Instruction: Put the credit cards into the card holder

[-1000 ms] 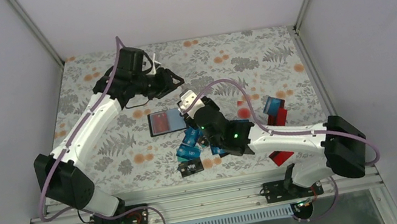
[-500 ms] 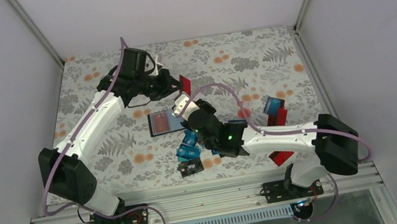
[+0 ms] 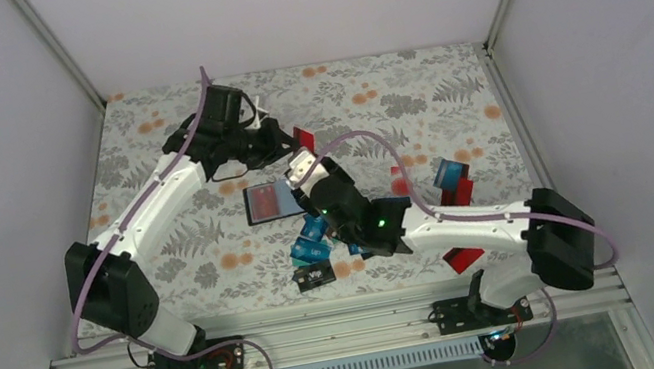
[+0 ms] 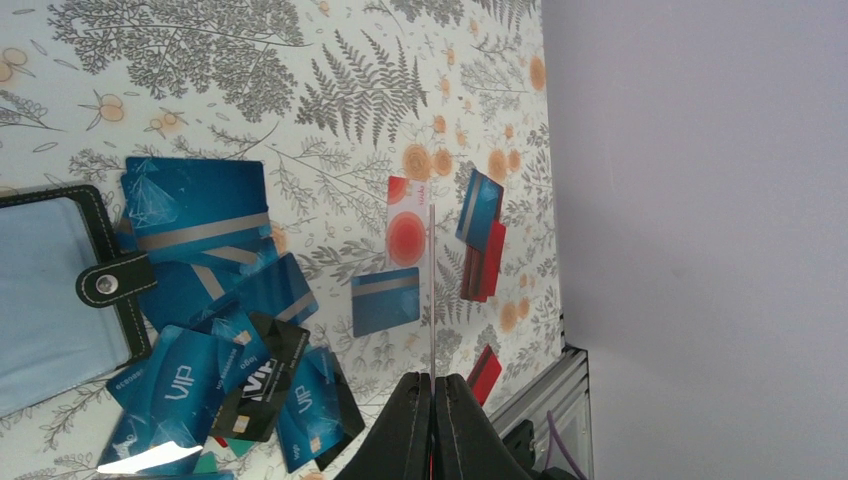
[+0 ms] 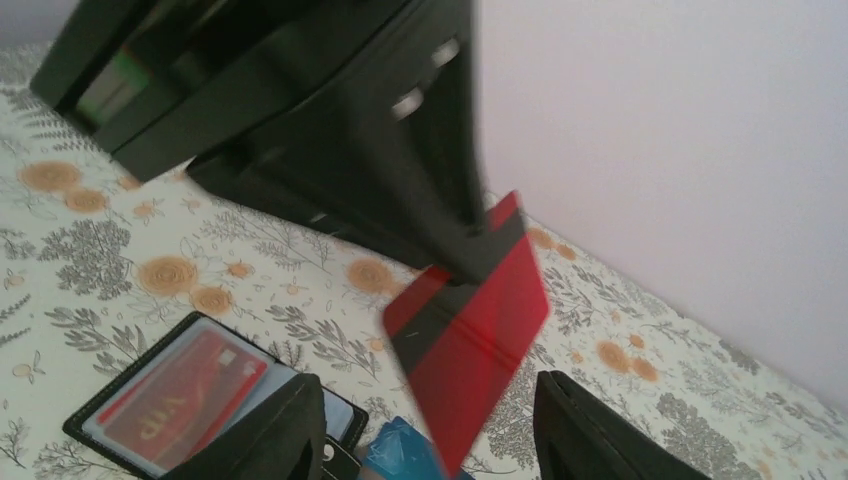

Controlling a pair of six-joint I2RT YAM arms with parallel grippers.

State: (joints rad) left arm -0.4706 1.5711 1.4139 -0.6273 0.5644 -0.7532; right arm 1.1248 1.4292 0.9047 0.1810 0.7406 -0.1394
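Note:
A red credit card (image 5: 470, 320) with a black stripe hangs above the table, and my left gripper (image 4: 433, 380) is shut on its top edge. In the left wrist view this card (image 4: 432, 290) shows edge-on as a thin line. My right gripper (image 5: 425, 385) stands open around the card's lower end, its fingers (image 5: 285, 430) apart from it. The open black card holder (image 3: 273, 200) lies flat below, a red card (image 5: 175, 400) in its clear slot. Several blue and black credit cards (image 3: 318, 242) lie heaped beside it.
A red-and-white card (image 4: 407, 215), a blue card (image 4: 385, 300) and a small red stack (image 4: 483, 262) lie scattered to the right. Another red card (image 3: 461, 259) rests near the right arm's base. The two arms meet closely over the holder.
My left gripper closed on the red card, and my right gripper has just opened and let go of it. My right arm shifted slightly left.

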